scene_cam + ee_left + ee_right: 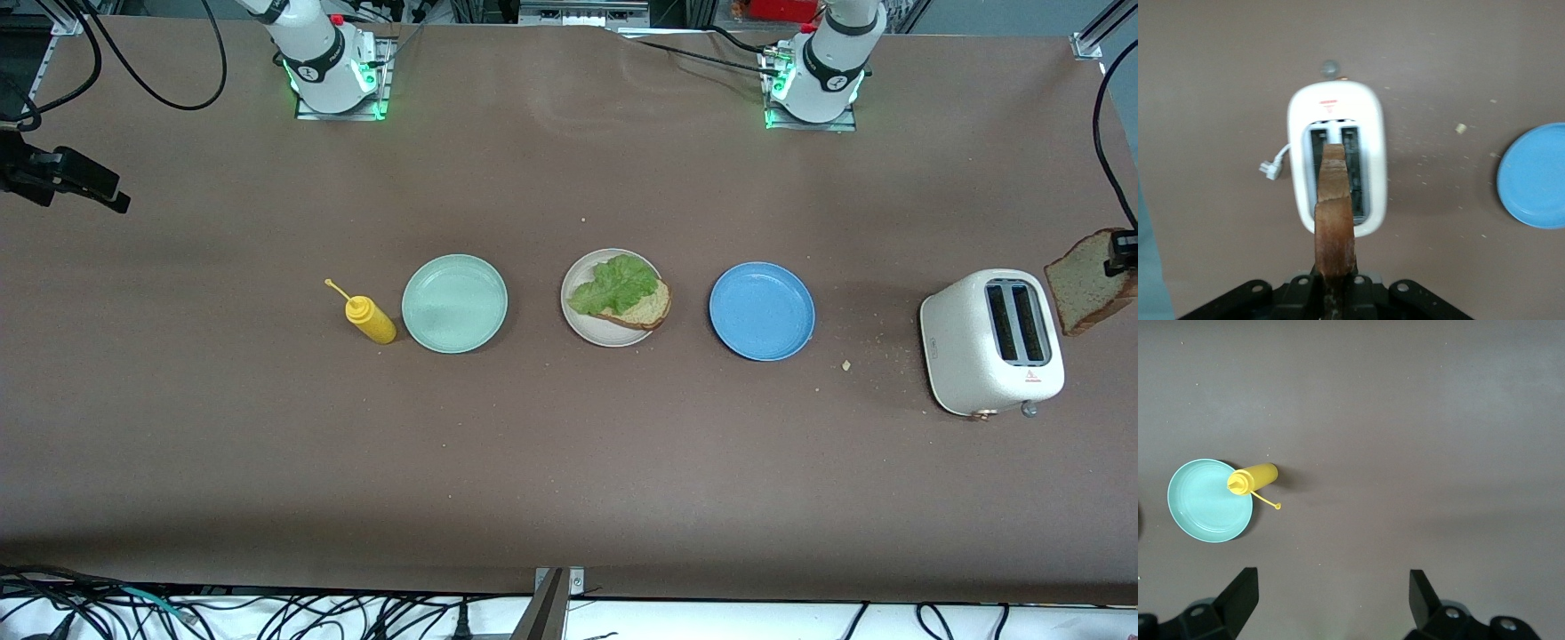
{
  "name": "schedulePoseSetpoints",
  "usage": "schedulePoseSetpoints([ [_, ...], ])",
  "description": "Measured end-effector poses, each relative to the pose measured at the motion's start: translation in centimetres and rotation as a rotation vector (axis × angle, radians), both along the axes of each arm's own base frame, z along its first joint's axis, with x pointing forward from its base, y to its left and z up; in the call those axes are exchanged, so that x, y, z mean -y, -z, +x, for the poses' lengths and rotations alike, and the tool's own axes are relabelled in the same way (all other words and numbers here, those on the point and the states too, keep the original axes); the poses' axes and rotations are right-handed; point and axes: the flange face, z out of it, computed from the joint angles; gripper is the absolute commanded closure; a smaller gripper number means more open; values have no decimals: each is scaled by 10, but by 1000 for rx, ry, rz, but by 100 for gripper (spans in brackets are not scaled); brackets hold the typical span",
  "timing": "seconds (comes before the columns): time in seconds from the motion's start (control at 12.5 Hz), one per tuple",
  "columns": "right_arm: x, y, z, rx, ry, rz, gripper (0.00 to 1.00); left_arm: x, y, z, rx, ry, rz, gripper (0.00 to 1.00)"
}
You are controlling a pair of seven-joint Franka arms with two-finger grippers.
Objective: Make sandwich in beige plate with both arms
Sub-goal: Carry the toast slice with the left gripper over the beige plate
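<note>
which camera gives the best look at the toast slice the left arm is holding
The front view: the held toast slice shows its broad face there, in the air beside the toaster. The left wrist view shows it edge-on, clamped in the left gripper above the slots. The right wrist view misses it.

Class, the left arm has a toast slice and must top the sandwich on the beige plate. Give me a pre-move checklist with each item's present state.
1. Left pincer shut on the toast slice: ok.
2. Slice lifted out of the toaster, hanging over it: ok.
3. Beige plate holds bottom slice with lettuce on it: ok.
4. Bottom slice sits fully inside the rim: not ok, its corner overhangs toward the blue plate.
5. Right pincer open, waiting up over bare table at its own end: ok.
6. How firm the grip is: cannot tell.
</note>
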Motion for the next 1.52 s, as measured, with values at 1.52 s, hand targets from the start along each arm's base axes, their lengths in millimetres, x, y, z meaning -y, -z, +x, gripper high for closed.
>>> schedulePoseSetpoints([
  [1.52, 3, -2, 0, 3, 6, 0, 0, 354, 173, 44, -418, -165, -882, 100],
])
